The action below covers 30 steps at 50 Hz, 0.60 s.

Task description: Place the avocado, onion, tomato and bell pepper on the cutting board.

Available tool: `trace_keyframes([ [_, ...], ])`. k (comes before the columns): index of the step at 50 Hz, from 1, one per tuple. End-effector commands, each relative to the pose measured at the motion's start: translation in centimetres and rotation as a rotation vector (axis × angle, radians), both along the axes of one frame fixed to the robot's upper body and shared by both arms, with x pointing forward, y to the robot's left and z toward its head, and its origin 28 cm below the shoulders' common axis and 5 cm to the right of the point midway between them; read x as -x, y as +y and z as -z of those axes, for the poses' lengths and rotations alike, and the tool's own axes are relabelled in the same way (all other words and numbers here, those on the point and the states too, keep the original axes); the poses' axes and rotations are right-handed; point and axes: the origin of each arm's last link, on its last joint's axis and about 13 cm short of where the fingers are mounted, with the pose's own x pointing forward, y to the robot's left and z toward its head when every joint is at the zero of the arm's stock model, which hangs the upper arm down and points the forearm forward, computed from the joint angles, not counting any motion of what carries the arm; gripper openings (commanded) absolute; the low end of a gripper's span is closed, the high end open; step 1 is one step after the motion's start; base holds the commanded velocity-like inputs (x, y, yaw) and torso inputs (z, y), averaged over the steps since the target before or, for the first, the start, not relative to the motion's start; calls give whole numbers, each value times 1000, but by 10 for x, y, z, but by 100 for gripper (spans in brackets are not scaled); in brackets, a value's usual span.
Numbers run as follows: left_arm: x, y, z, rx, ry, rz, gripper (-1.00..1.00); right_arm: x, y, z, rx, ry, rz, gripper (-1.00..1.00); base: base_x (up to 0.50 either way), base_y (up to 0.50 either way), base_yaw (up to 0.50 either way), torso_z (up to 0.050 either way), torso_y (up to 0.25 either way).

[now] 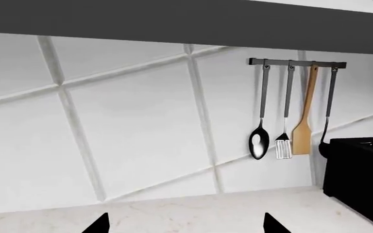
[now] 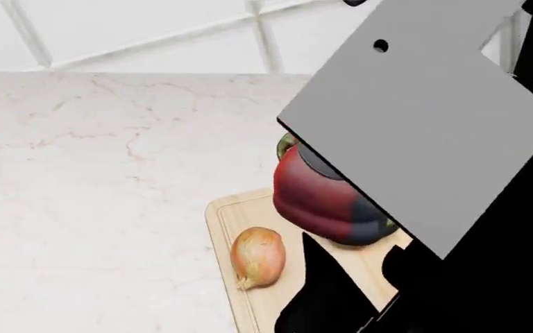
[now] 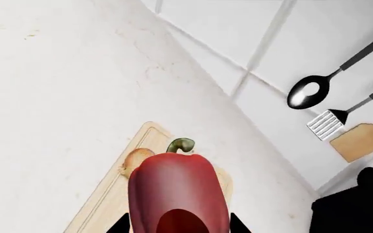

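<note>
The onion (image 2: 258, 257) lies on the cutting board (image 2: 225, 229), which rests on the bench (image 2: 91, 194) to the right of open worktop. The bell pepper (image 2: 318, 198) sits above the board, behind and to the right of the onion, between the right gripper (image 3: 180, 228) jaws. Utensils (image 1: 283, 111) hang from a wall rail (image 1: 296, 63) behind the bench.

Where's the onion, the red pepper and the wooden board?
onion (image 2: 258, 257): head view, middle of its tan skin.
bell pepper (image 3: 177, 189): right wrist view, middle of its red body.
cutting board (image 2: 222, 225): head view, bare edge left of the onion.
</note>
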Motion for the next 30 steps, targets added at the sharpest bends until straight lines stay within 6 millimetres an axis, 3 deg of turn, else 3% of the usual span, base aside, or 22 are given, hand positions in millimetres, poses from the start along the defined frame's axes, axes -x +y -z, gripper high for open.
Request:
trace_keyframes([
  [1,-1,3,-6,-8,-63,25,100,-13,5,-33,167,86,-118,-100,0,0,0,0,0],
  [11,0,3,-7,-13,-67,27,100,-33,7,-35,206,175,-175,-100,0,0,0,0,0],
  [30,2,4,-11,-23,-71,26,100,-62,13,-14,307,319,-242,-100,0,0,0,0,1],
])
